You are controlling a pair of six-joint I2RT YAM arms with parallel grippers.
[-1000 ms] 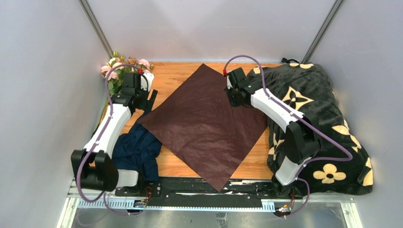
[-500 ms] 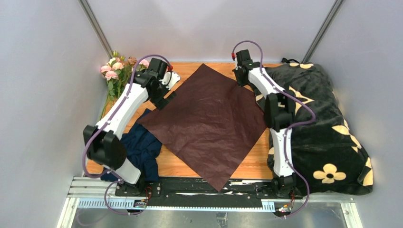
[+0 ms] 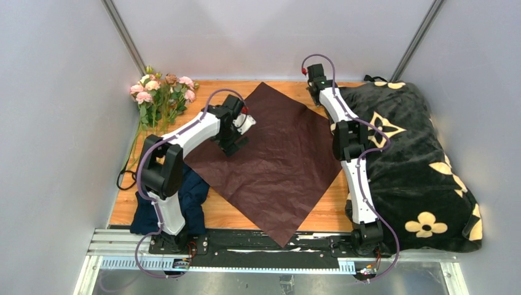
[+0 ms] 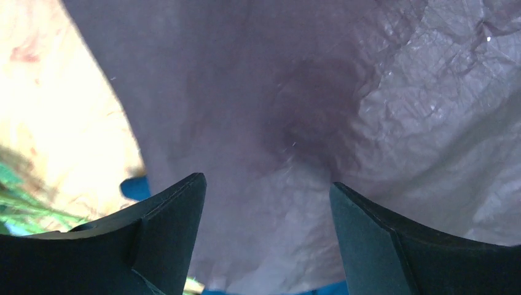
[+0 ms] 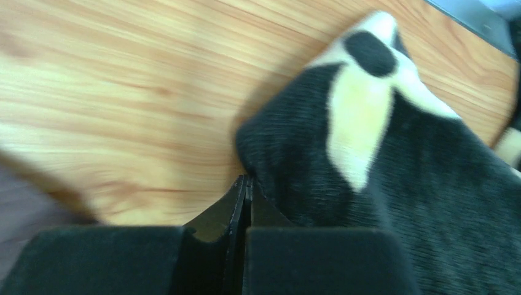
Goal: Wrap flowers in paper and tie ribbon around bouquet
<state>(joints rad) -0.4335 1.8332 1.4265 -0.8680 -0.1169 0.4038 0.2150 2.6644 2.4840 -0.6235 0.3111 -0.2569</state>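
The flowers (image 3: 161,95), pale pink roses on green stems, lie at the table's far left corner. The burgundy paper (image 3: 270,160) is spread flat as a diamond in the middle. My left gripper (image 3: 232,144) hangs open over the paper's left part; in the left wrist view its jaws (image 4: 267,190) stand wide above the crinkled paper (image 4: 264,123) with nothing between them. My right gripper (image 3: 316,97) is stretched to the far edge, shut and empty (image 5: 246,181), beside the blanket's corner. A thin black strip, the ribbon (image 3: 126,178), lies looped at the left edge.
A black blanket with cream flowers (image 3: 418,160) covers the right side, and its corner (image 5: 399,184) sits next to my right fingertips. A navy cloth (image 3: 184,196) lies bunched by the left arm's base, under the paper's left corner. Bare wooden table (image 3: 221,92) shows at the back.
My left arm has swung right, away from the flowers, to above the paper's left part. My right arm has stretched out toward the far edge.
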